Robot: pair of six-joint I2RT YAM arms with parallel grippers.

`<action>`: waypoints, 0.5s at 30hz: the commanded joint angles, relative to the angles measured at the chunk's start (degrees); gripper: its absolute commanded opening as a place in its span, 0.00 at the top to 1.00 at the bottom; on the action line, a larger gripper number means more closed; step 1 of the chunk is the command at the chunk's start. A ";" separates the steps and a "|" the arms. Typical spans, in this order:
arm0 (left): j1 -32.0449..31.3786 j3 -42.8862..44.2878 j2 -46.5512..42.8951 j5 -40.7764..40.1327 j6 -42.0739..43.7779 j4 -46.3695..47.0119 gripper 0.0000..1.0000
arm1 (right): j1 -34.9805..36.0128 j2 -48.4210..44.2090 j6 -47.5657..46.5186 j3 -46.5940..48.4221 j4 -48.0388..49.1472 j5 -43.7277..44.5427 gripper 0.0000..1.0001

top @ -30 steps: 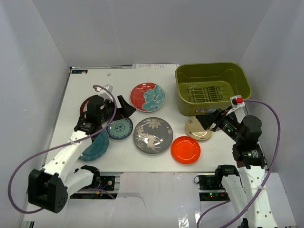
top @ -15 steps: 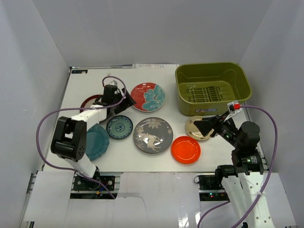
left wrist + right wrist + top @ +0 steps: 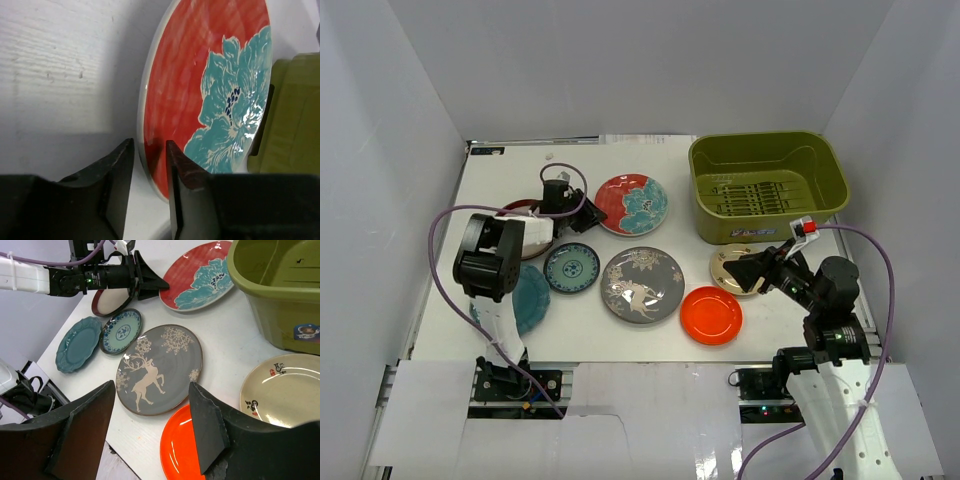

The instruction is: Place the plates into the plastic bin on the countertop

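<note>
Several plates lie on the white countertop [image 3: 570,175]. My left gripper [image 3: 588,216] lies low at the left rim of the red floral plate [image 3: 632,204]. Its jaws straddle that rim [image 3: 145,150], one finger over the red face [image 3: 210,75], and a thin gap still shows. My right gripper [image 3: 748,270] hovers open over the small cream plate [image 3: 725,268], holding nothing. In the right wrist view the grey deer plate [image 3: 160,365] and orange plate [image 3: 177,450] show between its fingers. The olive plastic bin [image 3: 760,140] stands at the back right with no plates in it.
The small blue-green plate [image 3: 572,267] and teal plate [image 3: 525,300] lie left of the grey plate. My left arm partly covers the maroon-rimmed plate [image 3: 506,213]. Pale walls close in three sides. Purple cables loop beside both arms.
My left arm came down to the red floral plate's left rim, and its jaws narrowed around that rim. The right gripper drifted slightly left.
</note>
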 commanded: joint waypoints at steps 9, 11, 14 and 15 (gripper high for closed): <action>-0.10 -0.81 3.49 2.05 -6.85 14.09 0.91 | 0.31 0.86 -0.06 -1.21 2.25 -0.13 0.34; -0.10 -1.52 1.99 1.61 -6.58 14.46 0.98 | 0.39 1.21 -0.06 -0.95 2.33 -0.12 0.34; 0.08 -2.75 -2.49 0.65 -5.44 13.76 1.00 | 0.39 2.26 0.99 -0.60 3.39 -0.91 0.34; 0.25 -3.27 -3.80 0.64 -5.35 14.02 1.00 | 0.39 2.52 1.43 -0.60 3.91 -1.44 0.34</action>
